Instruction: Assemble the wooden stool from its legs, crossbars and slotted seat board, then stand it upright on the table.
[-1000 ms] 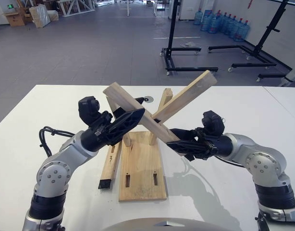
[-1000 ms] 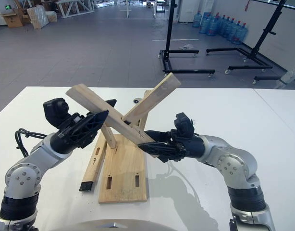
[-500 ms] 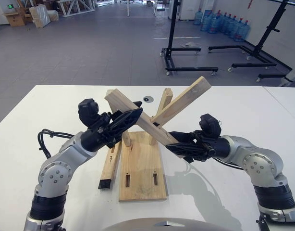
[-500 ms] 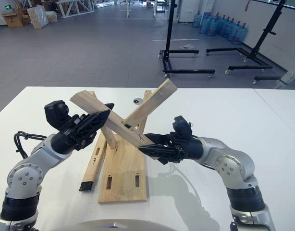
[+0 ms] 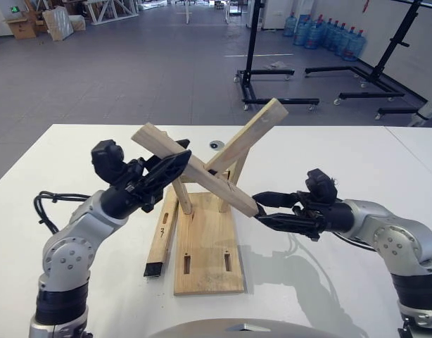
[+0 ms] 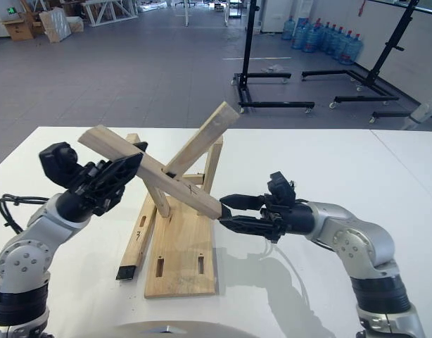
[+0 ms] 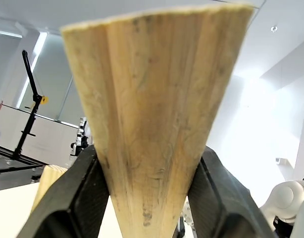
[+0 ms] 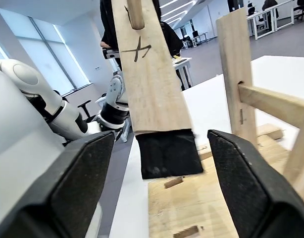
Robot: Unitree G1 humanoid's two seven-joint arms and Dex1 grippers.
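Right tool (image 5: 262, 207) has released the leg with the crossbar fitted in it (left tool (image 5: 175, 163) grips).

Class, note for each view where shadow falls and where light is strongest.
Left eye view: a soft shadow on the table right of the seat board. Left wrist view: bright wall behind the gripped wooden bar. Right wrist view: bright windows.

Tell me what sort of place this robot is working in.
Probably a large workshop or warehouse-style test hall. It has an open grey concrete floor, black wheeled steel stands, and blue water-cooler bottles lined up against the far wall.
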